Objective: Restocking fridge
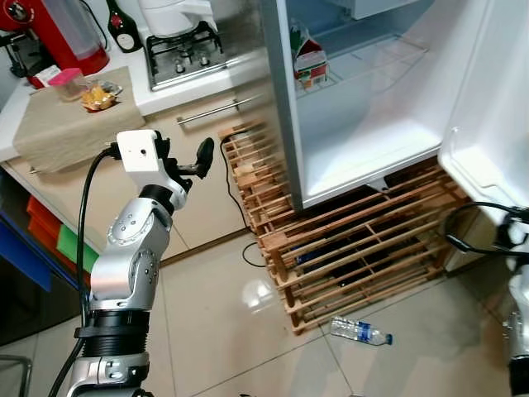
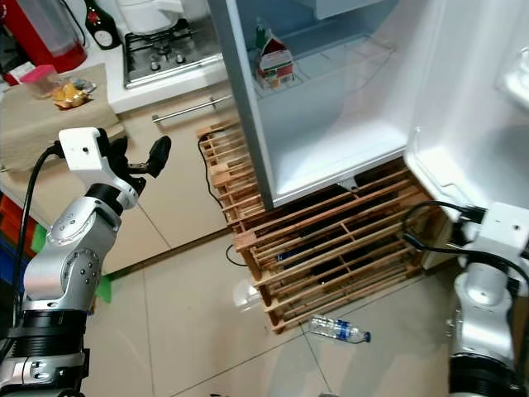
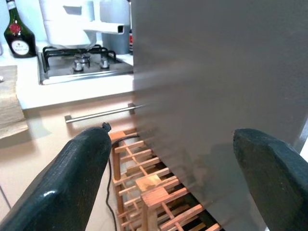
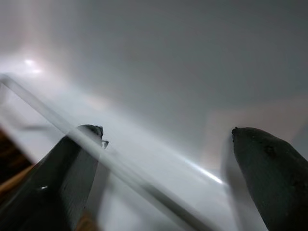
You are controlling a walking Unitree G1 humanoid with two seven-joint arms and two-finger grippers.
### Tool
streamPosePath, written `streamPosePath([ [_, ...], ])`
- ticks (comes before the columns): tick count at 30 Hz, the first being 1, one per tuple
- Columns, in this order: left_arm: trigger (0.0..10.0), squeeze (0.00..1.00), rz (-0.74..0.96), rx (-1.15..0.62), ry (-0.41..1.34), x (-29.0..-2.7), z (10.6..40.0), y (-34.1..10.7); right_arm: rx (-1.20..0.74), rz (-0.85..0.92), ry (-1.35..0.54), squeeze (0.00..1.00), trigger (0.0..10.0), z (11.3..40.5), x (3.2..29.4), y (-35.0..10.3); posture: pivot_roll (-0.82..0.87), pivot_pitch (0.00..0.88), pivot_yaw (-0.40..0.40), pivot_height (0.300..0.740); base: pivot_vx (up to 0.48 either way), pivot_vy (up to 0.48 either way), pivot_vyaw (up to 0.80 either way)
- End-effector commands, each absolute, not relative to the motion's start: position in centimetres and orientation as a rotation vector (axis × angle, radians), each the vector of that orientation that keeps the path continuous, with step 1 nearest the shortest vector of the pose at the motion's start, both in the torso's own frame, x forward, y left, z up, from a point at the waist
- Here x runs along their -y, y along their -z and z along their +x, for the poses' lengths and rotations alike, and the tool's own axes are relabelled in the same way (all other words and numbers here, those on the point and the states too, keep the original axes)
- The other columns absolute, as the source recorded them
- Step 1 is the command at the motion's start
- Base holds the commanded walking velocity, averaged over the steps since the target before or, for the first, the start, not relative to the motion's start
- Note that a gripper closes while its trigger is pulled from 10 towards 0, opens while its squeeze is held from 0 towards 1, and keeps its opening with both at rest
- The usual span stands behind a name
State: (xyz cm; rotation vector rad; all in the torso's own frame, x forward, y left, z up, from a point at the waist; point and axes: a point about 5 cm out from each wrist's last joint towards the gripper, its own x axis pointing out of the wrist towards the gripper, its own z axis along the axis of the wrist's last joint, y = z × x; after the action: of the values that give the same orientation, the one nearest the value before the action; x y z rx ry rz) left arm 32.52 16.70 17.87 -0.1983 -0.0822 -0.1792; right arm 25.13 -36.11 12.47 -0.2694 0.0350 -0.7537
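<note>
The fridge door is open. A water bottle lies on the floor by the wooden rack. Both pincers, left pincer and right pincer, are spread wide and empty. Next, one should reach down for the bottle.

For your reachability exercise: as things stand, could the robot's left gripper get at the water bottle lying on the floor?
Probably not yet: the left gripper is raised at counter height, open and empty, while the water bottle lies far below beside the wooden pallet.

Home kitchen: open fridge, gas hob on white desk, cabinet drawers, wooden wine rack, tiled floor.
</note>
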Motion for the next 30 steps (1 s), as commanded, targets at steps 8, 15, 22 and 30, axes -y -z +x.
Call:
streamPosePath([
  [8, 10.0, 0.00, -0.244, 0.117, 0.181, -15.9, 33.2, -18.7, 0.246, -0.483, 0.466, 0.00, 10.0, 27.8, 30.9, -17.9, -0.12, 0.000, 0.157, 0.740, 0.000, 0.000, 0.00],
  [15, 10.0, 0.00, -0.285, 0.148, 0.157, -15.0, 33.4, -18.4, 0.346, -0.396, 0.153, 0.00, 10.0, 29.8, 23.8, -18.6, -0.11, 0.000, 0.094, 0.740, 0.000, 0.000, 0.00],
  [22, 10.0, 0.00, -0.274, 0.162, 0.163, -15.2, 33.4, -18.7, 0.273, -0.407, 0.257, 0.00, 10.0, 30.1, 25.6, -17.2, -0.11, 0.000, 0.105, 0.740, 0.000, 0.000, 0.00],
  [30, 10.0, 0.00, -0.277, 0.154, 0.194, -14.5, 33.9, -18.6, 0.164, -0.240, 0.385, 0.00, 10.0, 29.1, 28.4, -16.1, -0.14, 0.000, 0.135, 0.740, 0.000, 0.000, 0.00],
])
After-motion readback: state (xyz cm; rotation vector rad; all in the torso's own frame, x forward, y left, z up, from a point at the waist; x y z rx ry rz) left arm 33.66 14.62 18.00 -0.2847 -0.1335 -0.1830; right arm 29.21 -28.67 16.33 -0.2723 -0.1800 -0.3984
